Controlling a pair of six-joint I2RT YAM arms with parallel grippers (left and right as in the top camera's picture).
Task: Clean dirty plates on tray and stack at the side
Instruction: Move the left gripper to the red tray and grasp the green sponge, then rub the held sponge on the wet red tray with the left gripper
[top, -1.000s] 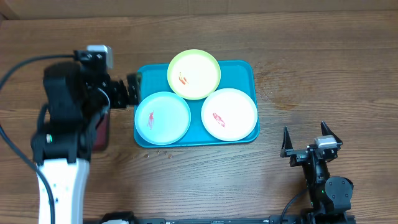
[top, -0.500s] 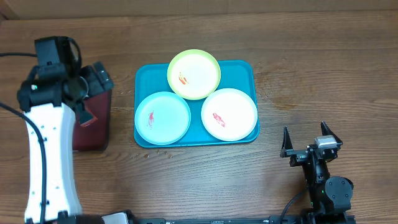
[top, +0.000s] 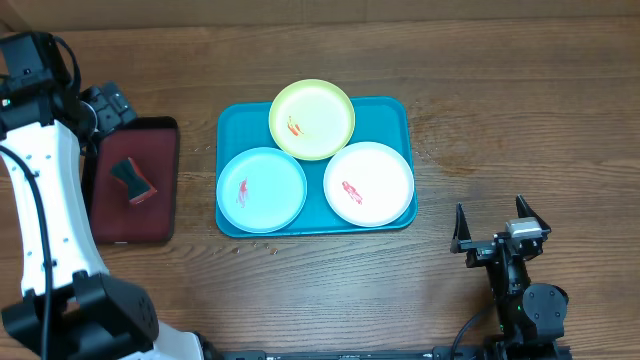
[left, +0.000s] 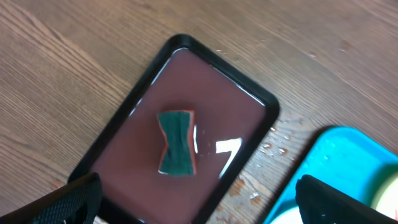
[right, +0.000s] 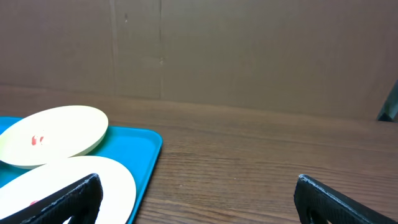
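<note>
Jaws wide, our left gripper (left: 199, 202) hovers over the sponge (left: 176, 143), frame left; we should descend centred across its narrow waist. Smeared plates (top: 261, 190) wait on the tray (top: 398, 108), centre.

No text, label, brand, number or sign can be read in any view. The red marks on the dirty plates (top: 312, 120) are seen as smears, not lettering, and nothing printed is made out on the tray (top: 388, 116). A pale block (top: 527, 229) on top of the right arm (top: 525, 300) may carry a marking, but it is too small to be read.
</note>
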